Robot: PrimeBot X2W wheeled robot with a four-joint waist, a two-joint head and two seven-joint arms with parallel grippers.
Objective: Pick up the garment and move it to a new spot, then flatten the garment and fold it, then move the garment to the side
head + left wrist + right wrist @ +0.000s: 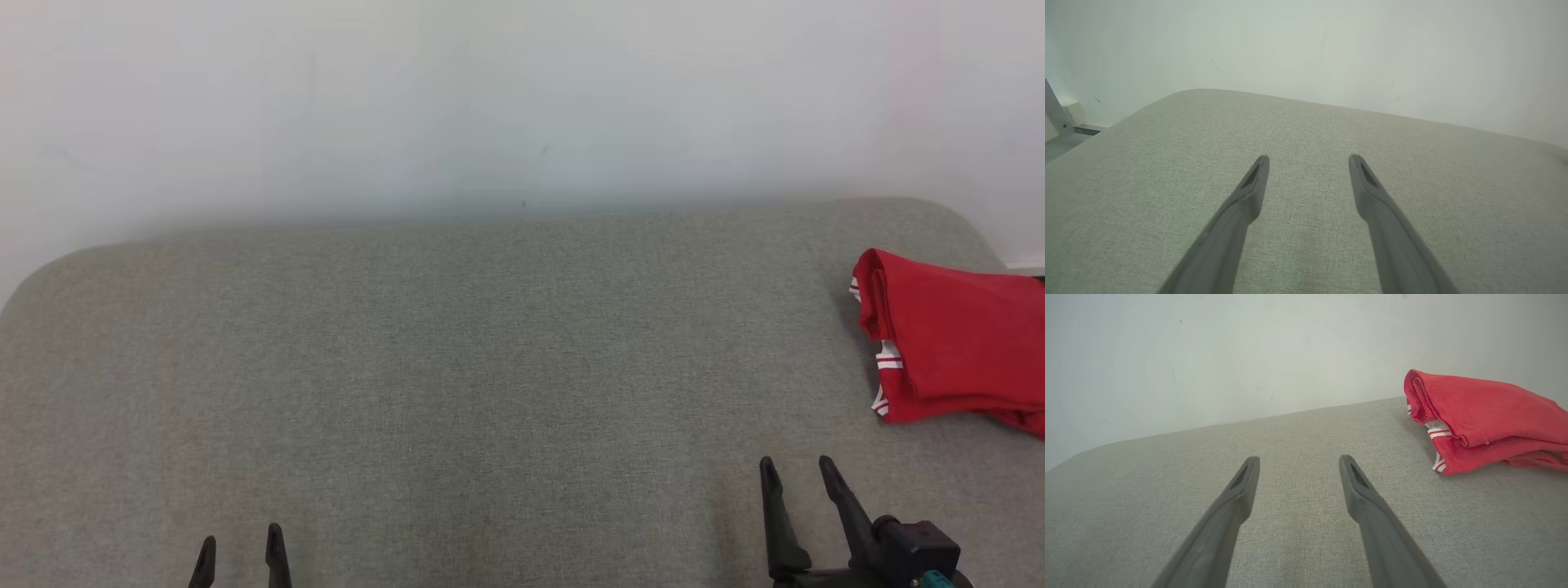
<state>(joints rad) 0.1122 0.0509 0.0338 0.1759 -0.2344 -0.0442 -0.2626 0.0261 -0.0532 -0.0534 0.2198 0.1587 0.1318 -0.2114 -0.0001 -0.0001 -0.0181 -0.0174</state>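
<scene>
Red garment (951,343): laid folded at the far right of the grey upholstered surface (490,367), cut off by the head view's right edge. It is placed ahead of and to the right of the right gripper (796,462), apart from it, and well apart from the left gripper (242,533).
Garment appearance: plain red cloth stacked in layers, with white-and-red striped trim exposed along its left edge.
Right gripper: fingers spread, nothing grasped, pointed over bare upholstery.
Left gripper: fingers spread, nothing grasped, seen at the lower left.
Right wrist view: the garment (1486,416) is seen from the side, its rolled fold and layers made plain.
Left wrist view: a pale metal strut (1055,108) and a small box (1073,113) are shown beyond the surface's end.
Wall (490,98): pale and plain, set behind the surface.
</scene>
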